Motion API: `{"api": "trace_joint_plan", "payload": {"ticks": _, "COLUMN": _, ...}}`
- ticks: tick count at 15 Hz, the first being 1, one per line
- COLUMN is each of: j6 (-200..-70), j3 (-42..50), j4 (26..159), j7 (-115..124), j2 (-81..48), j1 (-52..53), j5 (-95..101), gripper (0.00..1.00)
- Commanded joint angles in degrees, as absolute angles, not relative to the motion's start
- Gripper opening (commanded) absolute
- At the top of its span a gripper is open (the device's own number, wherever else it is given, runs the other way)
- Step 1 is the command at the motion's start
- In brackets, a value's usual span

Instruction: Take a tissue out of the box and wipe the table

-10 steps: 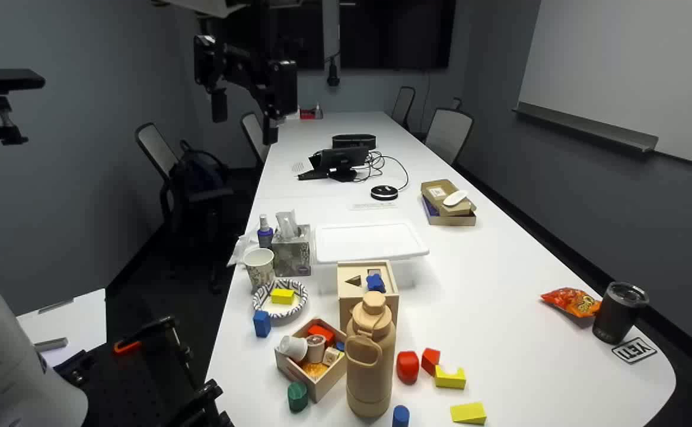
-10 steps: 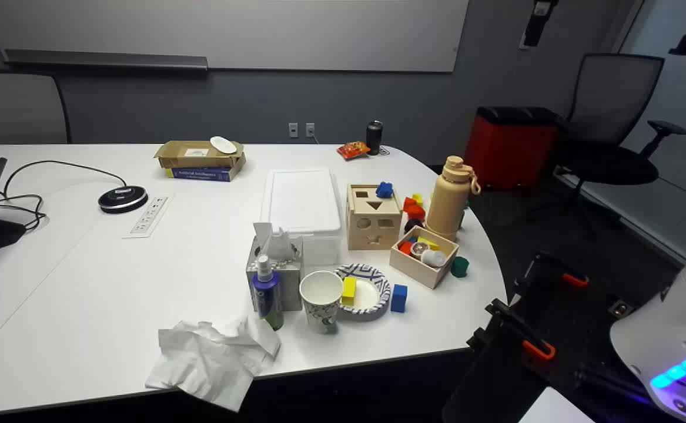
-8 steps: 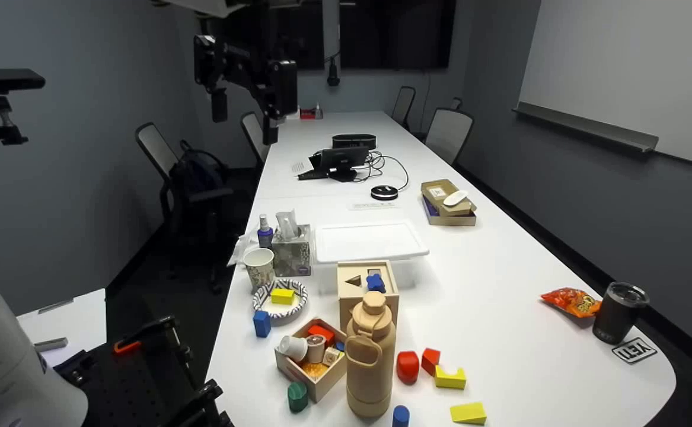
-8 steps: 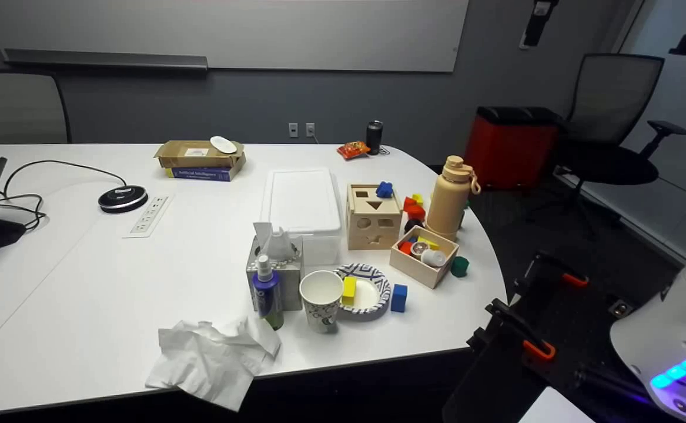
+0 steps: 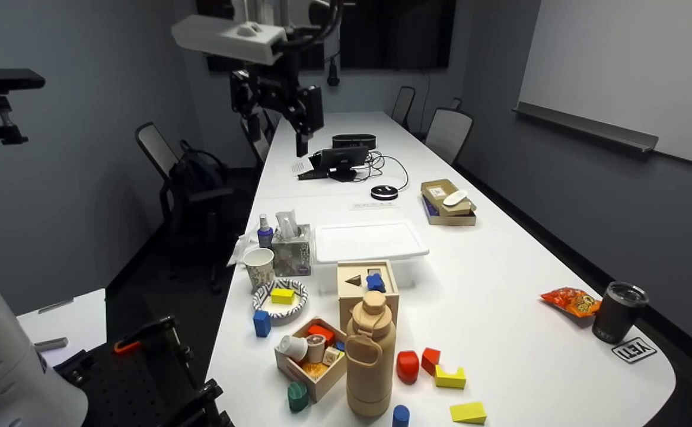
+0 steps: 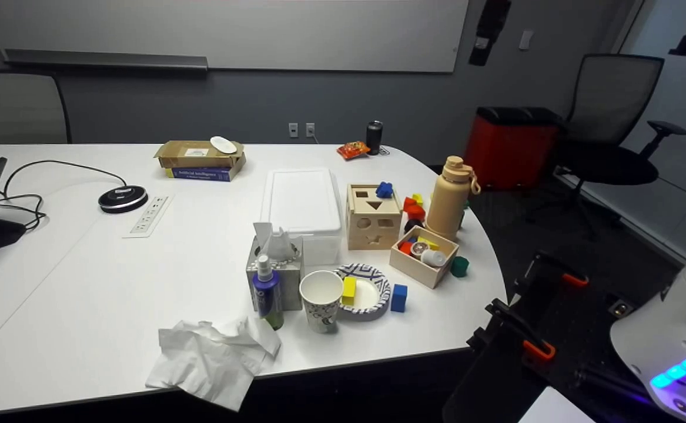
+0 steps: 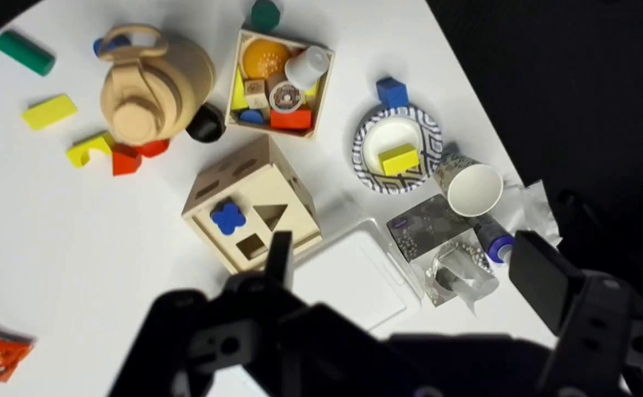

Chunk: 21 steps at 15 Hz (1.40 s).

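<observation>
Jaws are spread, held high over the white surface (image 5: 500, 302) and well apart from the tissue box (image 5: 292, 259) carried on it. A tissue (image 6: 275, 243) is seen poking from the box's top; near the box, a crumpled sheet (image 6: 210, 361) is draped partly over the edge.

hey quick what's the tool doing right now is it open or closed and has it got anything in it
Tool: open, jaws wide apart, holding nothing.
</observation>
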<state>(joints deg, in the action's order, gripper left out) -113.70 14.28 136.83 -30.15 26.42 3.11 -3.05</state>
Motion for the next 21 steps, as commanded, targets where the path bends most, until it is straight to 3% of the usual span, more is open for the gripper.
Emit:
{"api": "trace_joint_plan", "payload": {"ticks": 1, "j6": -128.67, "j3": 11.55, "j4": 136.53, "j7": -32.91, "j2": 15.09, "j1": 6.35, "j5": -7.94, "gripper": 1.0}}
{"api": "trace_joint_plan", "payload": {"ticks": 7, "j6": -144.87, "j3": 1.74, "j4": 130.71, "j7": -44.05, "j2": -4.54, "j1": 10.34, "j5": -17.07, "gripper": 1.0}}
{"api": "trace_joint_plan", "payload": {"ticks": 13, "j6": -151.33, "j3": -8.7, "j4": 123.21, "j7": -46.95, "j2": -19.59, "j1": 7.72, "j5": -12.49, "gripper": 1.0}}
{"api": "trace_joint_plan", "payload": {"ticks": 21, "j6": -154.78, "j3": -12.97, "j4": 111.59, "j7": -43.88, "j2": -35.33, "j1": 5.14, "j5": -2.66, "gripper": 1.0}}
